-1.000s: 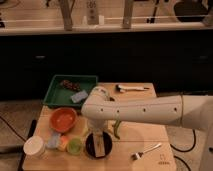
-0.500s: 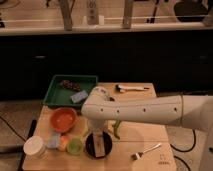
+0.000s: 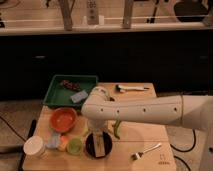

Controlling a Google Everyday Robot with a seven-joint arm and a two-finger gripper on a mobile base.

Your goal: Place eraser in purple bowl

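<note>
The purple bowl (image 3: 92, 148), very dark and almost black, sits near the table's front edge, right of a small green cup. The tan eraser (image 3: 103, 146) shows as an oblong block inside the bowl's outline, standing or leaning in it. My gripper (image 3: 98, 134) hangs straight down from the white arm, directly over the bowl and just above the eraser. I cannot tell whether it touches the eraser. The arm reaches in from the right and hides the table's middle.
An orange bowl (image 3: 63, 119) sits left of the gripper. A green tray (image 3: 56, 95) with small items is at the back left. A white cup (image 3: 34, 146) and green cup (image 3: 75, 145) stand front left. A fork (image 3: 147, 150) lies front right, a utensil (image 3: 131, 88) at the back.
</note>
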